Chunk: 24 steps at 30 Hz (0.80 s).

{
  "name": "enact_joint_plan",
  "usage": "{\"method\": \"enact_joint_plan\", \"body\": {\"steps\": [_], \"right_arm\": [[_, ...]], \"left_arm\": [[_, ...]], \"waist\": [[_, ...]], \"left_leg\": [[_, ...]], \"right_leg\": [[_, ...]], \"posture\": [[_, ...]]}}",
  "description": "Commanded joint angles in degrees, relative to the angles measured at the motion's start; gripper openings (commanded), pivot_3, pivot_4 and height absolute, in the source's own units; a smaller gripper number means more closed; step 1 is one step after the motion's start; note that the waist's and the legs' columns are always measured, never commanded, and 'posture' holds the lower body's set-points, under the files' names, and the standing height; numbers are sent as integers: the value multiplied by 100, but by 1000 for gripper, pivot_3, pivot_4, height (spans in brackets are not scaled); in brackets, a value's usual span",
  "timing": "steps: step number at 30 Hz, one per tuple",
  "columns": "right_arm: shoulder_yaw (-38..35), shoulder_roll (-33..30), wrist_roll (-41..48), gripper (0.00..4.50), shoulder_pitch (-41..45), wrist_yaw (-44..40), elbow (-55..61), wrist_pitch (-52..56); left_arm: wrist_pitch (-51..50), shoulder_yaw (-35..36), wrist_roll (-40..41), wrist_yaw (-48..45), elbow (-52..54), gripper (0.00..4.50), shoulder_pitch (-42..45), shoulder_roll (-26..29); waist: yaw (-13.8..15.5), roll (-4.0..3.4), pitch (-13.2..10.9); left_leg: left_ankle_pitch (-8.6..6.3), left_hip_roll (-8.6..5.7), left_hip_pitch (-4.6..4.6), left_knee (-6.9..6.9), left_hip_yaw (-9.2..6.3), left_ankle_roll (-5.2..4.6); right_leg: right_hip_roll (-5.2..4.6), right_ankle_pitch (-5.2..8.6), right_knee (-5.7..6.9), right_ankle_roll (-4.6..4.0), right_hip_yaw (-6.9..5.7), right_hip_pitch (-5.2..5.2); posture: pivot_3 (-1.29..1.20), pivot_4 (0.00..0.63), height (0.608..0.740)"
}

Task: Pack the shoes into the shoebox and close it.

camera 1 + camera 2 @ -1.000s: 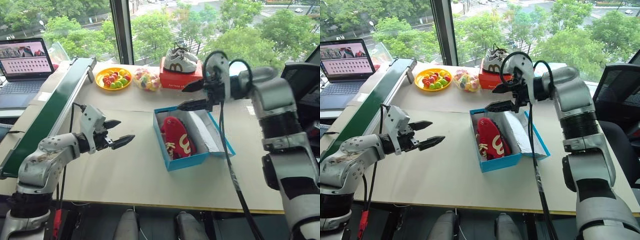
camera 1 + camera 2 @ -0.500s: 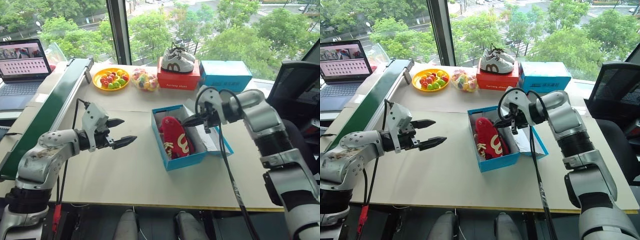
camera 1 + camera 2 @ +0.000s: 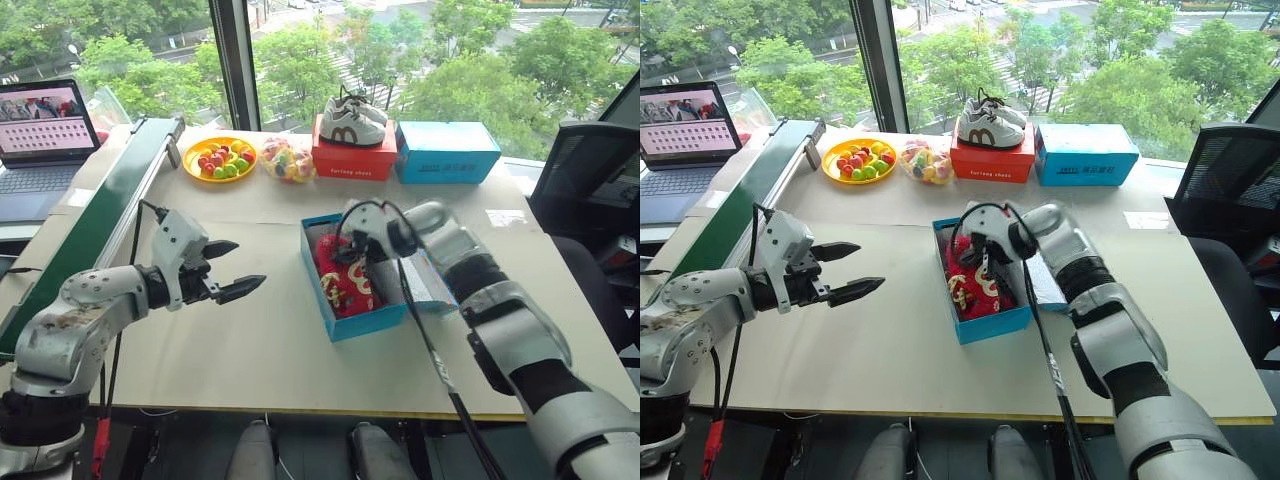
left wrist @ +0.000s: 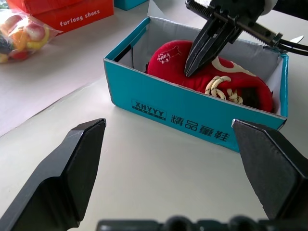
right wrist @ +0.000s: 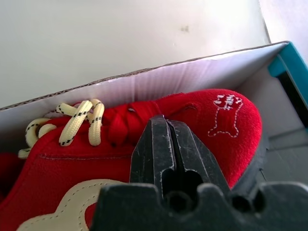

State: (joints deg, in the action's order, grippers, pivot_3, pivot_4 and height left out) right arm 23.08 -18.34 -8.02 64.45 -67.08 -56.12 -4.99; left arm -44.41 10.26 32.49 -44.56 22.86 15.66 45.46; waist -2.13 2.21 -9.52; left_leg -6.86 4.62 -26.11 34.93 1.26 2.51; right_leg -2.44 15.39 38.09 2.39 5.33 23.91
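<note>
Right gripper [image 4: 195, 60] has come down a good way since a second ago: it was up above the far end of the shoebox [image 3: 365, 322] with its jaws spread, and now it is down inside the box with the two black fingers pressed together, tips against the top of the red shoes [image 3: 342, 278]. From its own wrist camera the closed fingers [image 5: 168, 149] sit right on the red upper, near the cream laces, though I can't quite tell whether they pinch any fabric or only press on it. That arm reaches in from the right, elbow bent, forearm slanting down and leftward across the open lid [image 3: 425, 282], which lies flat on the table [image 3: 250, 340] beside the box. Both shoes lie in the blue box, near the middle of the table, lid not yet shut. Left gripper [image 3: 225, 270] hovers over bare tabletop well to the left of the box, much where it was before, jaws wide apart and holding nothing, pointing toward the box's side. At the far edge stand a red box [image 3: 355, 160] with grey-and-white sneakers [image 3: 353, 122] on top, another blue box [image 3: 447, 152] and a yellow plate [image 3: 224, 158] of fruit.
</note>
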Motion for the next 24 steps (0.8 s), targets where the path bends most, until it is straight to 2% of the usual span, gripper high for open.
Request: {"method": "enact_joint_plan", "body": {"steps": [1,4,6,10,15,19,23,24], "right_arm": [[390,126,-640,45,-211,377,-685,-416],[614,169,-1037,45,-233,733,-946,-686],[787,169,-1323,45,-216,1033,-1086,-819],[1299,135,-2060,45,-179,1904,-1367,-1063],[1819,56,-2800,45,-163,2927,-1617,-1128],[1908,-2,-3017,45,-90,3360,-1670,-1168],[1898,-34,-3080,45,-77,3385,-1667,-1245],[1745,-14,-2876,45,-141,3073,-1597,-1329]], "left_arm": [[-60,275,130,71,316,4500,-76,110],[-75,282,151,122,367,4500,-106,91],[-68,255,151,144,364,4500,-87,73],[-26,168,145,150,300,4500,-17,56],[24,39,123,115,222,4500,108,32],[72,-73,96,92,124,4500,232,-1],[111,-156,72,65,43,4500,319,-25],[134,-190,65,41,14,4500,346,-32]], "waist": [[-15,9,5],[-27,14,11],[-27,19,17],[-26,33,44],[-10,44,109],[12,50,113],[14,51,113],[14,51,113]], "left_leg": [[0,0,10,-1,0,0],[-2,0,89,-11,0,3],[-8,1,111,-12,0,12],[-31,1,202,-12,0,48],[-36,-2,215,-14,0,57],[-37,-26,215,-16,1,57],[-36,-70,209,-23,4,55],[-36,-71,207,-23,4,55]], "right_leg": [[0,0,-1,0,0,-10],[-1,6,-10,1,-1,-85],[-1,32,-9,27,-2,-99],[-8,64,-12,-20,-2,-161],[-18,72,-13,-40,-1,-171],[-53,74,-15,-46,-5,-173],[-100,74,-17,-46,-14,-173],[-101,74,-20,-46,-14,-174]], "posture": [[0,150,740],[0,150,740],[0,150,740],[0,150,740],[0,150,740],[0,150,740],[0,150,740],[0,150,740]]}}
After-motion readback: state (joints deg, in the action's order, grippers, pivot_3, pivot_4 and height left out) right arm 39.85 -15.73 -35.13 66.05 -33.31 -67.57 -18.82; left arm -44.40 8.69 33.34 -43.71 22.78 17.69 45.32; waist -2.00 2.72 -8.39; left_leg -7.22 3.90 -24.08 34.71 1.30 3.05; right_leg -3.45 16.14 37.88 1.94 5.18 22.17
